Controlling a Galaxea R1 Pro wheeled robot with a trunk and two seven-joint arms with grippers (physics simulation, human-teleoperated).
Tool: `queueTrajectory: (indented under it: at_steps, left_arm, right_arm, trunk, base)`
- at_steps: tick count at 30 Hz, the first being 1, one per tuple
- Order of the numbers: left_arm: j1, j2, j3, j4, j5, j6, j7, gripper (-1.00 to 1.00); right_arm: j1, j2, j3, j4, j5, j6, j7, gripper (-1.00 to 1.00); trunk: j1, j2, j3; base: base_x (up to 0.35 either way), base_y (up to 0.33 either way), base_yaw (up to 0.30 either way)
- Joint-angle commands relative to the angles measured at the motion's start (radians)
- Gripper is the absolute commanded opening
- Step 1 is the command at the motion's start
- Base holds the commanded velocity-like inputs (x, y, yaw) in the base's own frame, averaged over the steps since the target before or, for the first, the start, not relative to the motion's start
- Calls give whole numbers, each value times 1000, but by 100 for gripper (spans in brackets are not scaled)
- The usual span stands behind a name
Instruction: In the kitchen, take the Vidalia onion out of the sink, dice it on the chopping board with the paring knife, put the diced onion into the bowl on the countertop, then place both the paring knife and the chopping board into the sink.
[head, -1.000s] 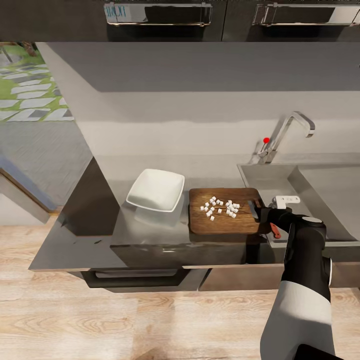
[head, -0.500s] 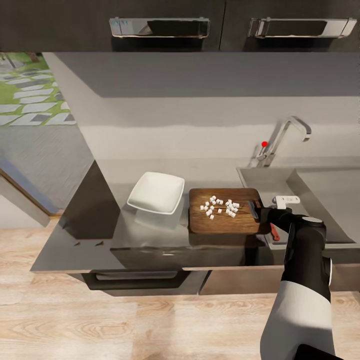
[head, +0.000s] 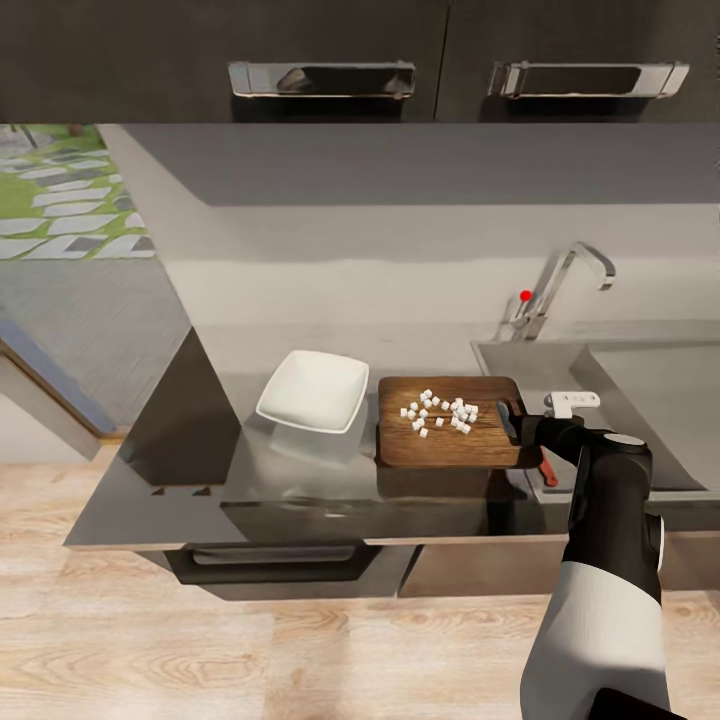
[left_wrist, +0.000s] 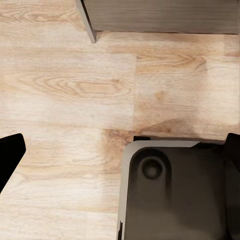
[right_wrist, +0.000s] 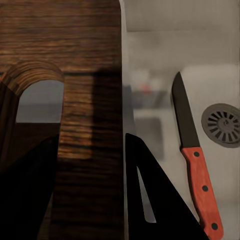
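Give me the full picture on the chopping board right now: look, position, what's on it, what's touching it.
The chopping board is dark brown wood with visible grain, rectangular, with an arched handle cutout at its sink-side end. In the head view it looks roughly level, held up above the countertop and the sink's edge, to the right of the bowl. Little white chunks of diced onion lie scattered on it. The right gripper straddles the handle end, fingers either side of the wood.

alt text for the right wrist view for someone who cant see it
A dark wooden chopping board with an arched handle cutout sits close between the right gripper's dark fingers. Past its edge, a paring knife with a dark blade and red handle lies in the grey sink beside the round drain.
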Motion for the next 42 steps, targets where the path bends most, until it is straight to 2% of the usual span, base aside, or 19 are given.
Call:
queueTrajectory:
  at_steps: [1,32,42]
  left_arm:
    - [0,2,-8,-2,9,-2,5,100]
    - [0,2,-8,-1,9,-2,5,100]
    - [0,2,-8,-1,9,-2,5,100]
  right_arm:
    - [-1,1,-2,-2,10,1,10,-100]
    - [-1,1,-1,-2,10,2,10,-100]
    - [-1,1,-1,-1,10,2,10,-100]
  trunk:
    - [1,-2,0]
    - [1,-2,49]
    - [1,-2,65]
  base:
    - [0,0,0]
    - [0,44,0]
    - [134,144,0]
